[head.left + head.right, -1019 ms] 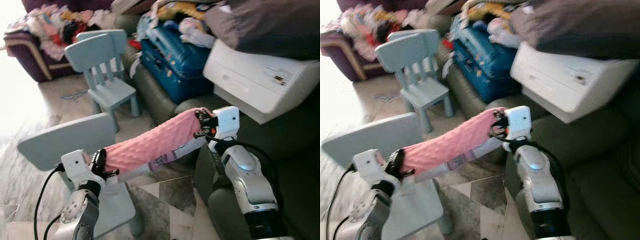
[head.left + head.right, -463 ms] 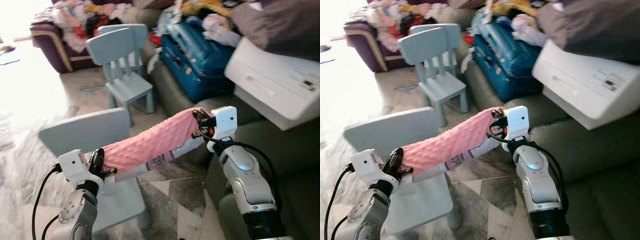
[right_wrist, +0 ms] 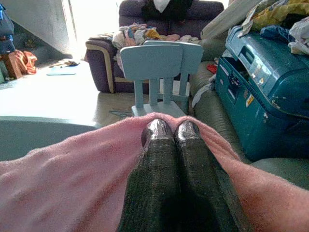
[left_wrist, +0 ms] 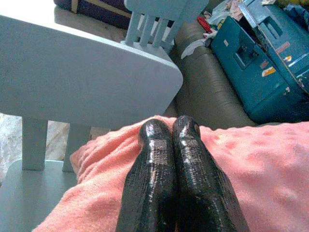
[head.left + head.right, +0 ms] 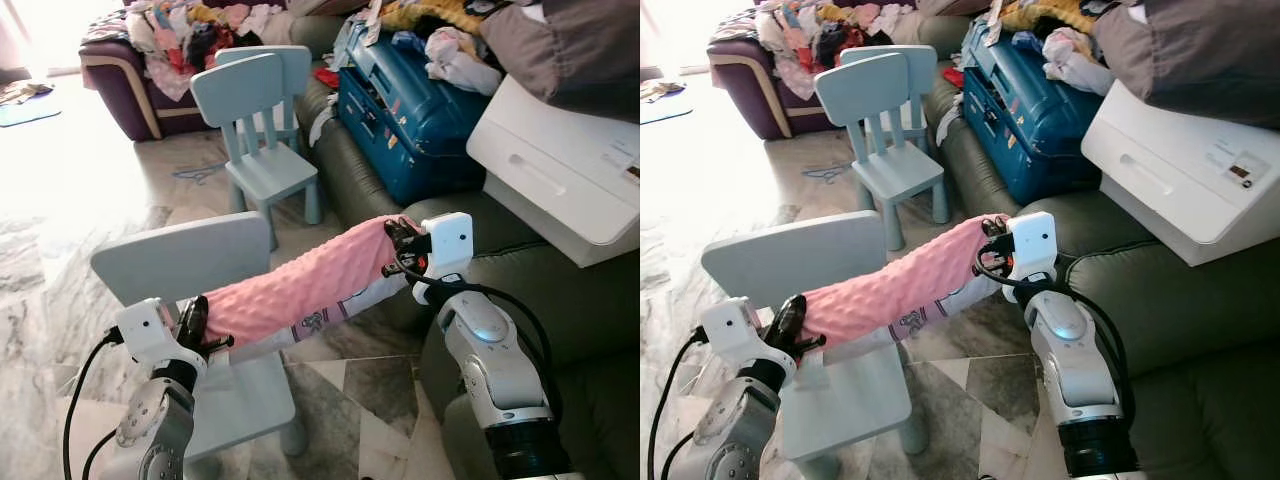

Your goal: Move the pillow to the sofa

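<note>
In the eye views the pink pillow hangs lifted between the left claw and right claw, the green sofa beside the right claw unreached; each wrist view shows fingers pinched onto pillow fabric.

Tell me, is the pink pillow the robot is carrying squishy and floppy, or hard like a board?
Probably squishy: the pink pillow hangs between the left gripper and the right gripper. Its bumpy cloth bunches around the black fingers, so it looks soft. It seems light too, held only at its ends.
</note>
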Controlling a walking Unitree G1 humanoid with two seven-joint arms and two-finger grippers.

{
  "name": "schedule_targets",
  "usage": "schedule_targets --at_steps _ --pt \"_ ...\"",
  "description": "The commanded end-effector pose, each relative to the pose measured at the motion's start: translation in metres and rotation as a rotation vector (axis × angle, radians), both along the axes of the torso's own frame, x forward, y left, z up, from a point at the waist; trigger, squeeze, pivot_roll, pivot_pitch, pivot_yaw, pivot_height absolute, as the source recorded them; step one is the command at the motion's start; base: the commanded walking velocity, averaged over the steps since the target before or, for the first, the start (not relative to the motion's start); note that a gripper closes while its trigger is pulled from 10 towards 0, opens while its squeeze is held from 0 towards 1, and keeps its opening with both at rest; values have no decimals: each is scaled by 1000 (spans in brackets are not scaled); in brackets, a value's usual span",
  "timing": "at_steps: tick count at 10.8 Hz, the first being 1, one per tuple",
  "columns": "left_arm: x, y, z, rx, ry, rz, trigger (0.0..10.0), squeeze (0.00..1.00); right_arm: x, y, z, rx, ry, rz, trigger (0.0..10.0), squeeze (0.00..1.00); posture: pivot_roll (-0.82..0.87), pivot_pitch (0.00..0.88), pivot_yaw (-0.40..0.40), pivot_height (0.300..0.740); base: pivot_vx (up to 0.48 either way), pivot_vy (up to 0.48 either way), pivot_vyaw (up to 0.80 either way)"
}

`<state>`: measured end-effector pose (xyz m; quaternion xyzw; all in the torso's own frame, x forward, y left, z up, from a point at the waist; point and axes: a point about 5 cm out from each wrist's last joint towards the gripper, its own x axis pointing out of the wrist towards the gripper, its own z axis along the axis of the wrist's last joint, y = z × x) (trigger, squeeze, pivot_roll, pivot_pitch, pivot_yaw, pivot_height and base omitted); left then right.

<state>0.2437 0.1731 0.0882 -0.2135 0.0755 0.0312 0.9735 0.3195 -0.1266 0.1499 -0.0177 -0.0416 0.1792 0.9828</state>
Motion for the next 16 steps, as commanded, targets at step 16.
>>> schedule_targets --at_steps 16 --pt "3 -9 9 11 -42 -31 10000 0 1 0 11 5 -45 8 10000 0 -198 112 47 740 -15 0 0"
